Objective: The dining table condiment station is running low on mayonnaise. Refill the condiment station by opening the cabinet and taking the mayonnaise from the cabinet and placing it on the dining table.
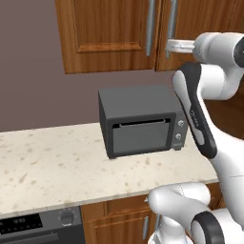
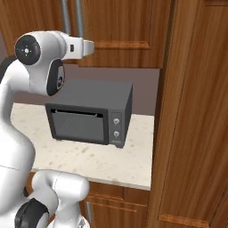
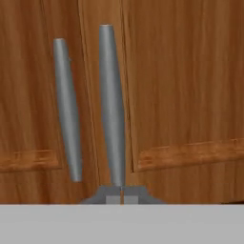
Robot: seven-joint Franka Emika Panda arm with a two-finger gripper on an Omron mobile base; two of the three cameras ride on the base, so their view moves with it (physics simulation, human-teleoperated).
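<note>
A beige speckled counter [image 1: 57, 162] lies nearest, with a dark grey toaster oven [image 1: 140, 121] standing on it, door shut, under the cabinet [image 1: 109, 33]. A tall wooden panel [image 2: 193, 116] rises at the right. The cabinet's doors are closed, so its contents are hidden. The arm reaches up and forward; the gripper [image 3: 121, 194] is pinched closed at the lower end of the right door's handle [image 3: 112, 105].

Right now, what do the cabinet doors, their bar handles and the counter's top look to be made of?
Cabinet: reddish-brown wood, judging by the grain and raised panels, slight sheen. Bar handles: probably brushed metal, plain grey and matte. Counter: seemingly polished stone, beige with darker speckles. All rendered, so only looks.
</note>
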